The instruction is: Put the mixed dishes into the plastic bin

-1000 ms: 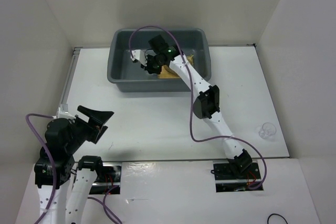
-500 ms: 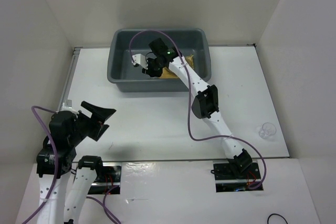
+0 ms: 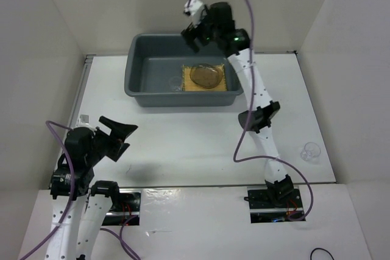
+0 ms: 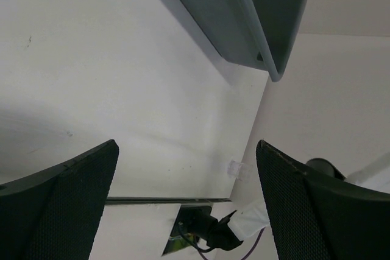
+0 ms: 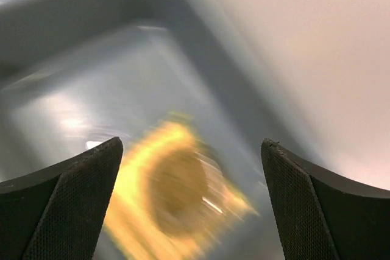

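Note:
The grey plastic bin point(image 3: 138, 71) stands at the back of the table. Inside it lies the yellow mat point(image 3: 224, 83) with a brownish round plate point(image 3: 206, 76) on top, and a clear glass cup point(image 3: 175, 83) to their left. Another clear cup point(image 3: 310, 150) stands on the table at the far right. My right gripper point(image 3: 192, 33) hangs open and empty above the bin's far rim; its blurred wrist view looks down on the mat point(image 5: 131, 168), the plate point(image 5: 177, 196) and the bin wall point(image 5: 91, 35). My left gripper point(image 3: 125, 135) is open and empty over the table's near left.
White walls enclose the table on three sides. The left wrist view shows the bin's near corner point(image 4: 244, 22), a small clear cup point(image 4: 239, 168) far across the table and the right arm's base point(image 4: 207, 235). The purple cable point(image 3: 241, 144) loops beside the right arm.
My right gripper has opened and risen out of the bin toward the back wall, leaving the plate on the mat. The left arm has shifted slightly.

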`<state>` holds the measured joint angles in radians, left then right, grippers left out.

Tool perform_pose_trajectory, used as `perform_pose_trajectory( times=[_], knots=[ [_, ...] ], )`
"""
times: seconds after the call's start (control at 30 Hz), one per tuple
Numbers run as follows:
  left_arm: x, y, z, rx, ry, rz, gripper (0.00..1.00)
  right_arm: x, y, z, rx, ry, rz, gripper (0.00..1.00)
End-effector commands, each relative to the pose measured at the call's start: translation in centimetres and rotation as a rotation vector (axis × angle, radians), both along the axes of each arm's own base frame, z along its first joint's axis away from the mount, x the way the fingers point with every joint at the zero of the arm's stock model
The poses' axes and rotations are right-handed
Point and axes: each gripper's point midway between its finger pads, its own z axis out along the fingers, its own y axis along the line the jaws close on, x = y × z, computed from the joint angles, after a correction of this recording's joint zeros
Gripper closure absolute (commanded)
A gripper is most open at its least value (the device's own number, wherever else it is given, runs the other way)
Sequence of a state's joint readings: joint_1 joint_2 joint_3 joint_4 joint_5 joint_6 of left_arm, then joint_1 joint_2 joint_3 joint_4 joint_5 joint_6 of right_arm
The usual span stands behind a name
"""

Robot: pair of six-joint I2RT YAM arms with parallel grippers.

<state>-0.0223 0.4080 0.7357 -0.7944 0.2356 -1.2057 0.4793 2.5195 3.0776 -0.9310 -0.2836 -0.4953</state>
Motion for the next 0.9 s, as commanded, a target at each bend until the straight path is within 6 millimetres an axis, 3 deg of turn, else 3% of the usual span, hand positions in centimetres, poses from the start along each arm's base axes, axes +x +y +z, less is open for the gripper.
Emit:
perform_pose_trajectory(
  times=[0.0,0.1,0.13,0.17,0.2,0.23,0.27,0.33,0.37,0.4,0.43,0.47,0.5,0.53,0.57,0.6,0.63,0.67,0.73,0.77,0.87],
  knots=[
    [1.5,0.6,3.9,0.060,-0.149,0.005,0.00,-1.4,-10.9,5.3,-0.167,-0.065,-0.367,0.01],
    [3.2,0.9,4.4,0.117,-0.147,-0.011,0.00,-0.2,-22.2,-0.1,-0.273,0.136,-0.647,0.01],
    [3.6,0.9,5.0,0.129,-0.151,-0.017,0.00,0.0,-27.2,-5.3,-0.356,0.295,-0.845,0.01],
    [4.5,1.1,4.6,0.159,-0.130,-0.024,0.00,-1.1,-34.2,-5.1,-0.331,0.352,-0.970,0.01],
    [4.9,1.1,4.6,0.171,-0.123,-0.031,0.00,-2.1,-37.3,-8.0,-0.340,0.467,-0.998,0.01],
    [5.2,1.1,4.5,0.180,-0.115,-0.037,0.00,-3.2,-40.2,-8.9,-0.362,0.513,-1.035,0.01],
    [5.9,1.1,4.5,0.190,-0.109,-0.044,0.00,-5.2,-44.9,-8.0,-0.339,0.533,-1.113,0.01],
    [6.5,0.6,4.8,0.187,-0.128,-0.079,0.00,-8.0,-48.0,-10.3,-0.302,0.656,-1.099,0.01],
    [6.9,0.6,4.4,0.196,-0.116,-0.085,0.00,-10.1,-50.2,-9.6,-0.264,0.670,-1.094,0.03],
    [7.1,0.5,4.5,0.198,-0.116,-0.099,0.00,-12.1,-50.5,-11.9,-0.278,0.763,-1.074,0.03],
    [7.6,0.5,4.1,0.207,-0.097,-0.107,0.00,-13.2,-50.9,-12.4,-0.285,0.784,-1.065,0.04],
    [7.9,0.5,4.1,0.228,-0.096,-0.120,0.00,-14.9,-51.7,-11.1,-0.280,0.758,-1.075,0.04],
    [8.2,0.6,4.1,0.236,-0.091,-0.126,0.00,-17.0,-51.3,-13.4,-0.298,0.832,-1.058,0.04],
    [8.7,0.6,3.7,0.243,-0.072,-0.133,0.00,-17.0,-51.4,-13.3,-0.300,0.784,-1.060,0.04],
    [9.0,0.6,3.8,0.251,-0.072,-0.138,0.00,-18.3,-51.7,-11.6,-0.341,0.716,-1.082,0.04],
    [9.1,0.5,3.4,0.254,-0.062,-0.152,0.00,-20.4,-51.3,-14.3,-0.381,0.782,-1.076,0.04],
    [9.6,0.5,3.0,0.253,-0.050,-0.154,0.00,-21.3,-51.4,-14.8,-0.406,0.780,-1.085,0.04],
    [9.7,0.3,3.2,0.247,-0.050,-0.163,0.00,-23.1,-51.0,-16.9,-0.441,0.837,-1.076,0.06],
    [10.2,0.5,2.8,0.247,-0.038,-0.155,0.00,-24.7,-50.4,-17.5,-0.452,0.853,-1.063,0.09],
    [10.2,0.5,2.8,0.247,-0.038,-0.155,0.00,-25.9,-49.8,-18.9,-0.461,0.910,-1.044,0.12],
    [10.2,0.5,2.8,0.247,-0.038,-0.155,0.00,-27.1,-49.3,-20.0,-0.468,0.951,-1.030,0.14]
  ],
)
